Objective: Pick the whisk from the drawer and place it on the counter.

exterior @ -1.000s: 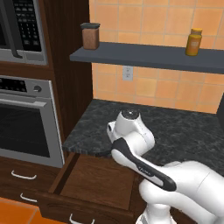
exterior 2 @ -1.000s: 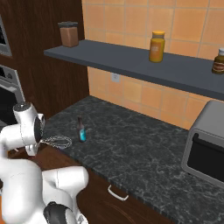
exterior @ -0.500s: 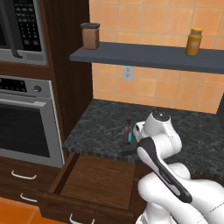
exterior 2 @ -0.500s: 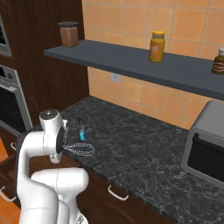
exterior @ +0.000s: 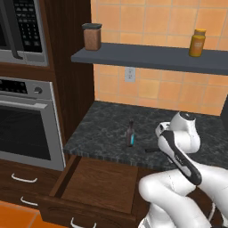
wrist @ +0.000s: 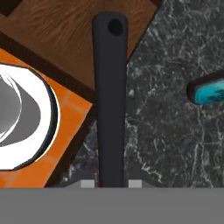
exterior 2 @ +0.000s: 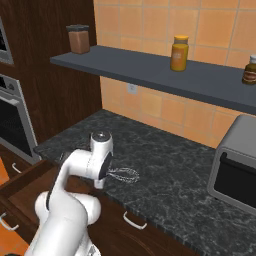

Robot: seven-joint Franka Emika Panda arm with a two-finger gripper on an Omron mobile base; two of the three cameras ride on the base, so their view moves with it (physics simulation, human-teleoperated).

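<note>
My gripper (wrist: 111,183) is shut on the whisk, whose slim black handle (wrist: 109,87) runs up the middle of the hand view. In the right base view the silver wire loops (exterior 2: 124,174) stick out to the right of the hand, low over the counter (exterior 2: 170,175) near its front edge. Whether the whisk touches the stone I cannot tell. In the left base view the handle's end (exterior: 152,150) pokes out left of the wrist. The drawer (exterior: 99,181) stands open below the counter's front edge, its brown wood bottom bare.
A small dark bottle (exterior: 130,133) with a blue label stands on the counter left of the whisk. A toaster oven (exterior 2: 234,165) sits at the counter's right end. Jars stand on the wall shelf (exterior: 151,57). An oven (exterior: 24,120) is at the left.
The arm has swung right, carrying the whisk from above the drawer to over the counter, past the bottle. The bottle and drawer have not moved.
</note>
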